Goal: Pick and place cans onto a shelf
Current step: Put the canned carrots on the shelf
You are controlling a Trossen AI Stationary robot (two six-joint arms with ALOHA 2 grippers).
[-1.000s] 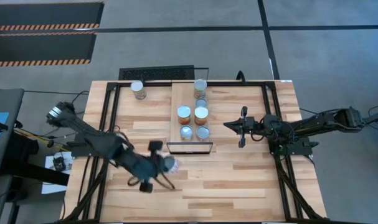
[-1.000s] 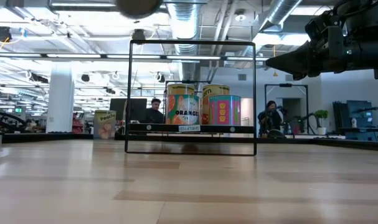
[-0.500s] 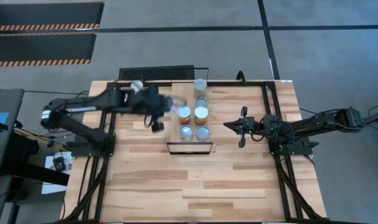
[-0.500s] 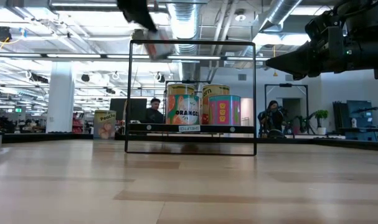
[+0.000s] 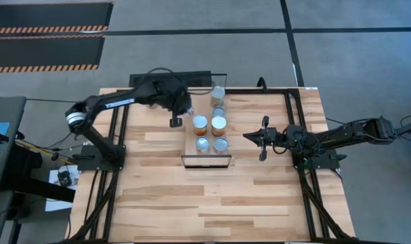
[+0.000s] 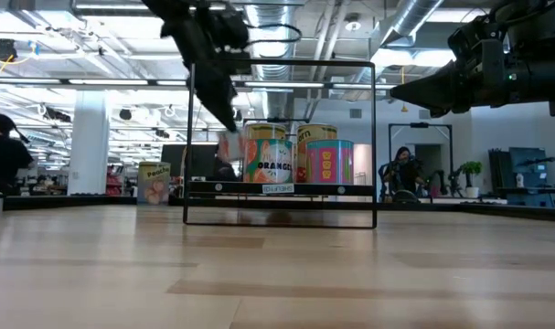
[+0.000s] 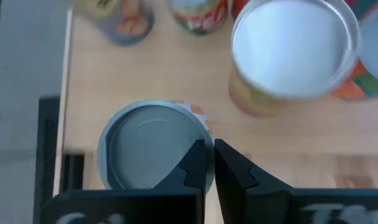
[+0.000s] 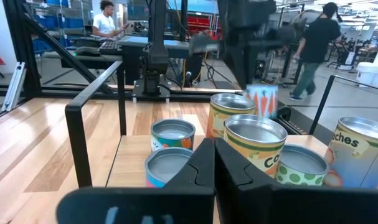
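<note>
Carrying a can (image 7: 152, 144) pinched in its fingers over the shelf (image 5: 191, 139) edge, left gripper (image 5: 180, 112) risks clipping the neighbouring cans (image 5: 209, 124) — right gripper (image 5: 263, 140), fingers pressed together, waits beside the shelf.

Six cans (image 5: 219, 125) standing upright in two rows on the light-wood shelf (image 5: 191, 108), another can (image 7: 154, 146) with carrot label hanging above the shelf's left edge
</note>
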